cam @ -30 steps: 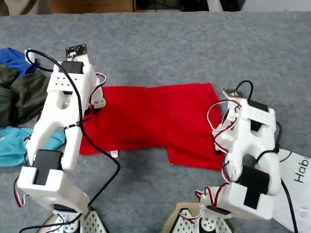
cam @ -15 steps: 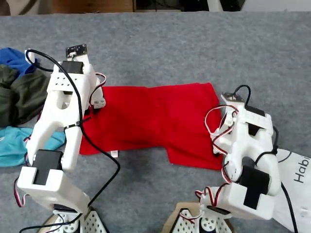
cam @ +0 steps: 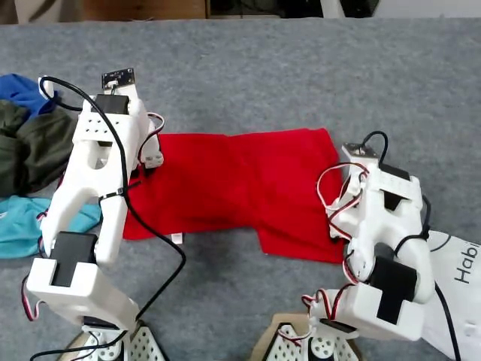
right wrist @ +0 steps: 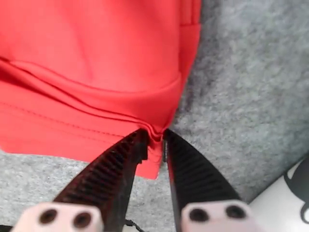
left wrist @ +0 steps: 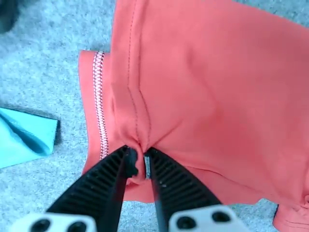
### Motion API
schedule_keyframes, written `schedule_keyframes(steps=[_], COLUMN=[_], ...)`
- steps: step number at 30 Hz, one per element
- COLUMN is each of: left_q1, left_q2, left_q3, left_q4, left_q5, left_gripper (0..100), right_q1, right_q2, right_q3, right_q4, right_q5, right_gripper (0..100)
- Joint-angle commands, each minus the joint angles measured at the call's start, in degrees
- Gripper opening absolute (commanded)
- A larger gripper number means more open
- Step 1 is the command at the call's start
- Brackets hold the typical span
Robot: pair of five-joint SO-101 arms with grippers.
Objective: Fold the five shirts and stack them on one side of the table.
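Note:
A red shirt lies spread flat across the middle of the grey table. My left gripper is shut on a pinch of the red shirt at its left hem, the cloth bunched between the black fingers. My right gripper is shut on the folded right edge of the red shirt near the lower corner. In the high view the left arm stands over the shirt's left edge and the right arm over its right edge.
A heap of shirts lies at the table's left edge: blue, dark green and light blue, whose corner lies beside the left gripper. A white shirt lies at the lower right. The table's far edge is bare.
The right arm shifted slightly lower and to the left at the shirt's right edge. The left arm and the shirt's outline look unchanged.

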Motion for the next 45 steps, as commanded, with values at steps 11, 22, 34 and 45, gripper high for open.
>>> schedule_keyframes(steps=[11, 22, 34, 45], left_q1=[0.26, 0.09, 0.00, -0.09], left_q2=[-0.92, -0.57, -0.92, -0.92], left_q3=[-3.60, -7.47, -7.56, -7.30], left_q4=[0.70, 2.02, 2.20, 2.37], left_q5=[-0.26, -0.26, -0.35, -0.35], left_gripper=[2, 2, 2, 2], right_q1=[-1.10, -0.92, -3.65, -6.64], right_q2=[-0.48, -0.40, -8.13, -8.57], right_q3=[-12.35, -21.93, -28.62, -28.44], right_q4=[10.02, 17.23, 23.38, 24.26], right_q5=[-0.62, -1.67, -1.67, -2.02], right_gripper=[2.3, 2.6, 2.7, 2.4])
